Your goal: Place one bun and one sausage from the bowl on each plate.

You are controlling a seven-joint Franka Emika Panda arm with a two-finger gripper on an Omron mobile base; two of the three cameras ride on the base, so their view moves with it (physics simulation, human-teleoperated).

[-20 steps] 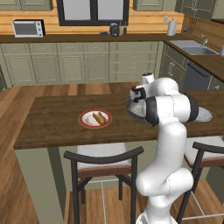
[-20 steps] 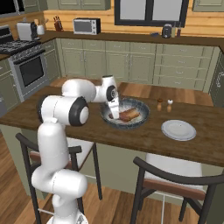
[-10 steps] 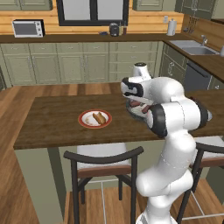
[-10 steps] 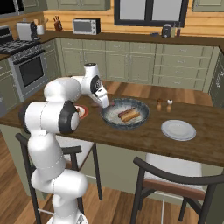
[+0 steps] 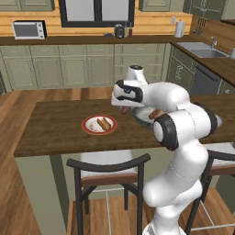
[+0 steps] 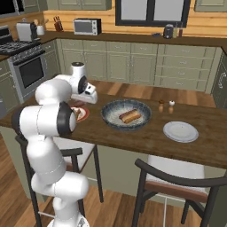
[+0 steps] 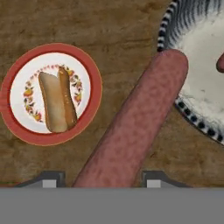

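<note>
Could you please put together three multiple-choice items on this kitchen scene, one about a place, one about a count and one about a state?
1. Where does the pale grey plate lie in the right base view?
A. right of the bowl
B. left of the bowl
C. inside the bowl

2. How many plates stand on the counter?
A. one
B. two
C. three

3. What is the gripper doing?
A. it hangs open
B. it grips a bun
C. it holds a sausage

Answers:
1 A: the grey plate lies to the right of the bowl, apart from it.
2 B: the red-rimmed plate and the grey plate are the two there.
3 C: in the hand view the sausage runs up from between the fingertips, above the counter between the red-rimmed plate and the bowl.
</note>
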